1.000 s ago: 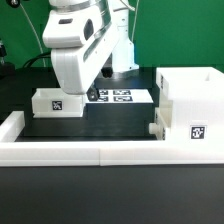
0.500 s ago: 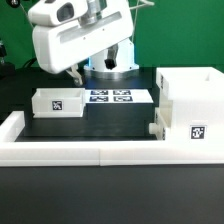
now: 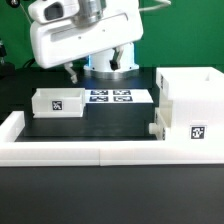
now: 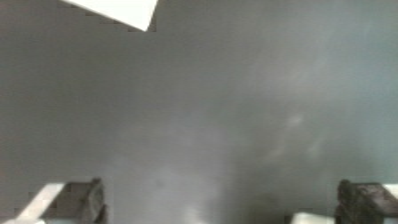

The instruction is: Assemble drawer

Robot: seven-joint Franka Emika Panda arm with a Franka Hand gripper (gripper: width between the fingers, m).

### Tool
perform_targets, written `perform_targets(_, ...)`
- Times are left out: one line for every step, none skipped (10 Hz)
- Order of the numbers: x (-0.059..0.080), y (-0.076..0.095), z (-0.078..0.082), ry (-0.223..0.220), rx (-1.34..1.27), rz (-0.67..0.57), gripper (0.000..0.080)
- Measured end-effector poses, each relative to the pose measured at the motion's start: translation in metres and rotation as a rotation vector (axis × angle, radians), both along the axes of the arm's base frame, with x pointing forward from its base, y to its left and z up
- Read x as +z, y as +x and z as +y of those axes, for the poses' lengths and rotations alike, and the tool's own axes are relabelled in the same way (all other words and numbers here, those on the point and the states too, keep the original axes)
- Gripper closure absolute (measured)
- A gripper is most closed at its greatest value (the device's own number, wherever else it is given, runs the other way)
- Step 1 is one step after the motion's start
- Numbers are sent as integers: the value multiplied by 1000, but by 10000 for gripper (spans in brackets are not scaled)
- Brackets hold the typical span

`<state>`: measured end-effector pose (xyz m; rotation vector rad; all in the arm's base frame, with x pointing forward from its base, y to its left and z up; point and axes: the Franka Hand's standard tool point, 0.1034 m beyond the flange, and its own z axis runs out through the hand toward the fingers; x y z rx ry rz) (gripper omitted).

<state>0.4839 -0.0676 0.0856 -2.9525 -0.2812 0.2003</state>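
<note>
The big box housing (image 3: 189, 108) stands at the exterior view's right, with a tag on its front. A small part (image 3: 155, 130) sits against its lower left side. One small open-top tray (image 3: 58, 101) with a tag sits at the left on the black table. My gripper (image 3: 72, 72) hangs raised above and behind the tray, apart from it. In the wrist view the fingers (image 4: 68, 201) stand wide apart with only bare table between them, so the gripper (image 4: 217, 205) is open and empty. A white corner (image 4: 121, 12) shows at the frame edge.
The marker board (image 3: 112, 96) lies flat beside the tray, in front of the robot base. A long low white border wall (image 3: 80, 152) runs along the front and turns up the left side (image 3: 12, 126).
The arm has turned its wrist and otherwise barely moved. The tray and housing have not moved.
</note>
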Motion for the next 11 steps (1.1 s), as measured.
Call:
perform_targets(-3,-7,-3,-29,-105,1,151)
perform_targets(-8,-17,-3,-58,-210,-14,151)
perform_targets(-14,-32,-2,-74,-293,3,151)
perform_targets(-16,-39,-6,-76,-298,12,151)
perform_targets(-18,-44,-10,-79,-290,4,151)
perform_targets(-20,-48,-12,-79,-288,6,151)
perform_targets(-20,-47,-12,-79,-287,5,151)
perform_targets(-20,-47,-11,-78,-285,4,151)
perform_targets(-20,-47,-11,-78,-283,4,151)
perform_targets(-20,-47,-11,-78,-282,4,151)
perform_targets(-21,-47,-10,-79,-278,5,151)
